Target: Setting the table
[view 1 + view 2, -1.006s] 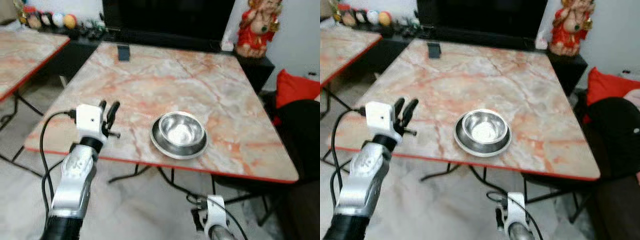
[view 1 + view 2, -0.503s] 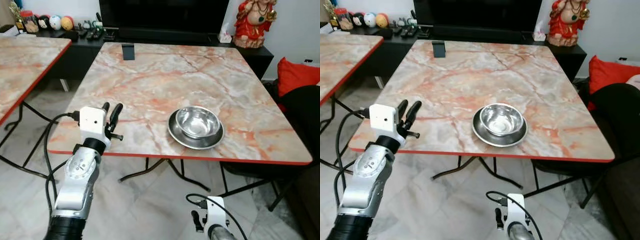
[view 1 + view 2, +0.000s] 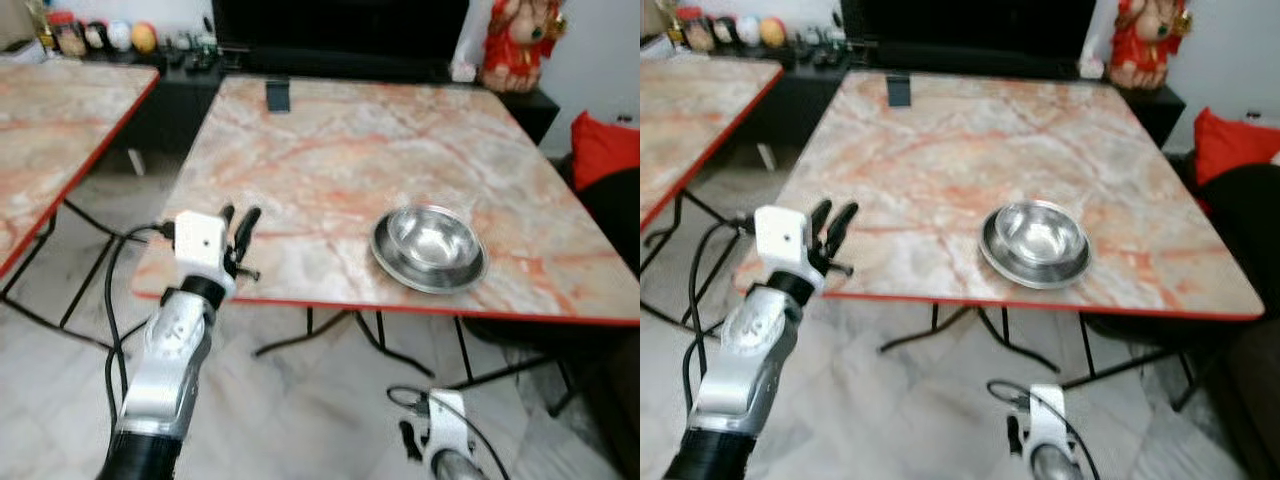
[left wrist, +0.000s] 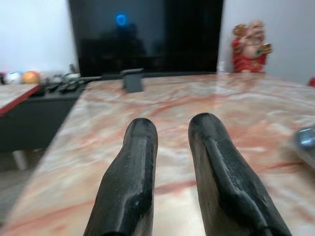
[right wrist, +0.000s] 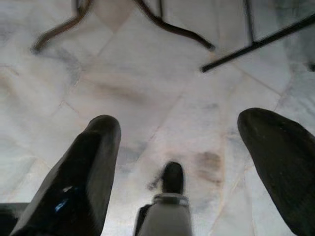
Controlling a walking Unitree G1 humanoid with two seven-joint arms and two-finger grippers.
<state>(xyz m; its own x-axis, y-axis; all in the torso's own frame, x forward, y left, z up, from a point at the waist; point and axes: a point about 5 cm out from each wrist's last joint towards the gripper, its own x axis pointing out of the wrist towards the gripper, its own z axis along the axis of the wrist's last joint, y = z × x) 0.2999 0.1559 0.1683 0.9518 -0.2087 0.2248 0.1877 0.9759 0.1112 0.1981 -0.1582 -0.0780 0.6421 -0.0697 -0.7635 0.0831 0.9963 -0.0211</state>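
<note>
**Left gripper raised at table edge, bowl and plate set apart**

The left gripper [image 3: 243,222] is held up at the near left edge of the marble table [image 3: 330,150], its two black fingers [image 4: 133,162] nearly together and holding nothing. The right gripper [image 5: 182,167] hangs low over the tiled floor [image 5: 123,93], fingers spread wide and empty. On the table, well apart from the left gripper, a steel bowl [image 3: 432,239] sits inside a steel plate [image 3: 400,268] near the front edge. A small dark object [image 3: 277,96] stands at the far side.

Red figurine [image 3: 520,42] beside black television [image 3: 340,35] (blurred).
</note>
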